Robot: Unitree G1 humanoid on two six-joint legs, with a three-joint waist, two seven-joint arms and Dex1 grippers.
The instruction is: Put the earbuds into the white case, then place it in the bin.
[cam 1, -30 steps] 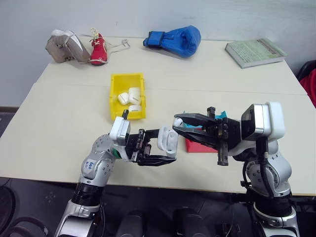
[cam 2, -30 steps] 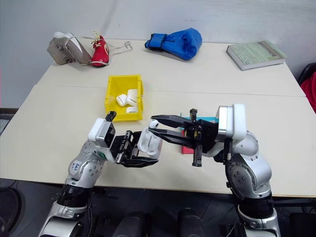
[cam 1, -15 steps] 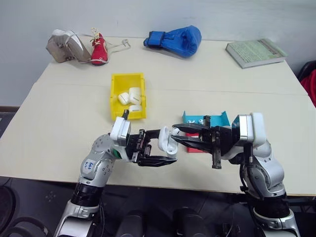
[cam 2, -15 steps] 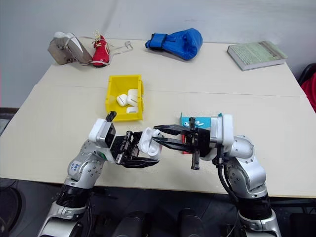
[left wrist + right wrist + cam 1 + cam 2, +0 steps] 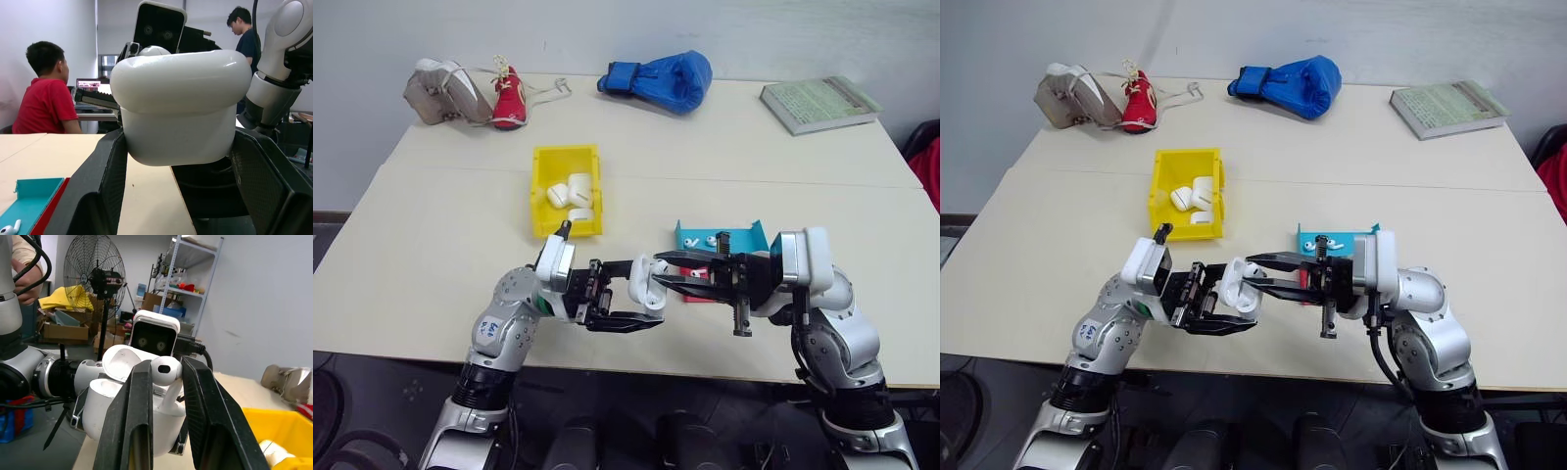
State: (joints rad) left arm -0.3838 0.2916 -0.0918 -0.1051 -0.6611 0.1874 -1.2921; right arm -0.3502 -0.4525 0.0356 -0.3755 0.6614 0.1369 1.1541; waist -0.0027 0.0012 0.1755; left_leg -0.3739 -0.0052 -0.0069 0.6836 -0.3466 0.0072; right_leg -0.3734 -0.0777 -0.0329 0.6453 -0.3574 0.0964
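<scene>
Left end effector (image 5: pixel 641 299) clamped on glossy white rounded case (image 5: pixel 647 286), lid open. Right end effector (image 5: pixel 164 377) pinching tiny glossy white stemmed earbud (image 5: pixel 165 371), stem down into case.

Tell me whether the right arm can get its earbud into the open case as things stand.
Probably yes. The right gripper holds the earbud right above the open white case that the left gripper holds, lid flipped back, nothing between them.

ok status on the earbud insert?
Left gripper shut on white case, lid open. Right gripper shut on earbud, poised over case. Nothing in the way.
</scene>
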